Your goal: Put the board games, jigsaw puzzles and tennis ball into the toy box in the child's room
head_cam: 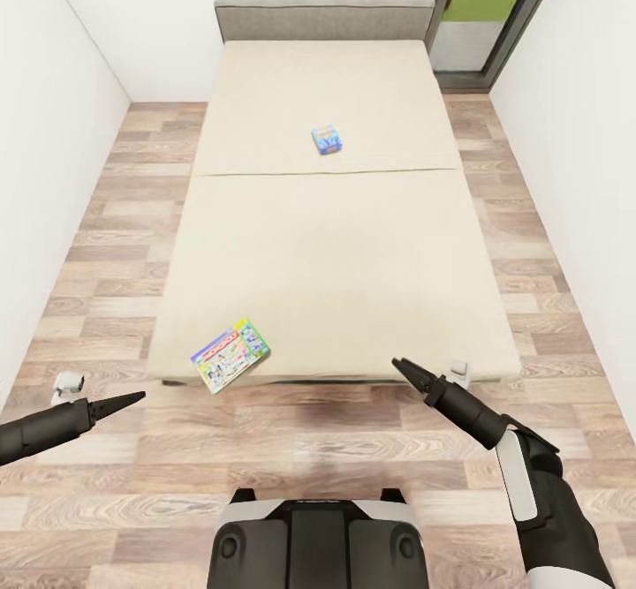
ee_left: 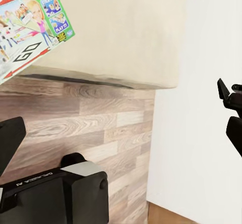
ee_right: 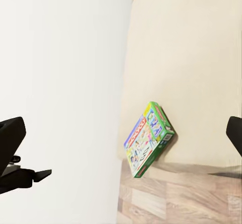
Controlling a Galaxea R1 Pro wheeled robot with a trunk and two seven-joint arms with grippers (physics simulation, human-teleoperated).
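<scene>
The bed [head_cam: 336, 262] lies straight ahead with two board games on its beige cover. The larger board game [head_cam: 230, 356] rests at the near left corner, slightly over the edge; it also appears in the left wrist view [ee_left: 30, 17] and the right wrist view [ee_right: 148, 138]. The small blue board game [head_cam: 327, 139] sits near the bed's middle, farther back. My left gripper [head_cam: 128, 399] hovers open over the floor, left of the larger game. My right gripper [head_cam: 402, 366] is open at the bed's near right edge. Neither holds anything. The table, toy box, jigsaw puzzles and tennis ball are out of view.
White walls [head_cam: 53, 174] close in on both sides of the bed, leaving narrow strips of wood-plank floor [head_cam: 115, 245]. A dark-framed window [head_cam: 495, 6] stands at the back right. My base [head_cam: 318, 536] is on the floor just before the bed's foot.
</scene>
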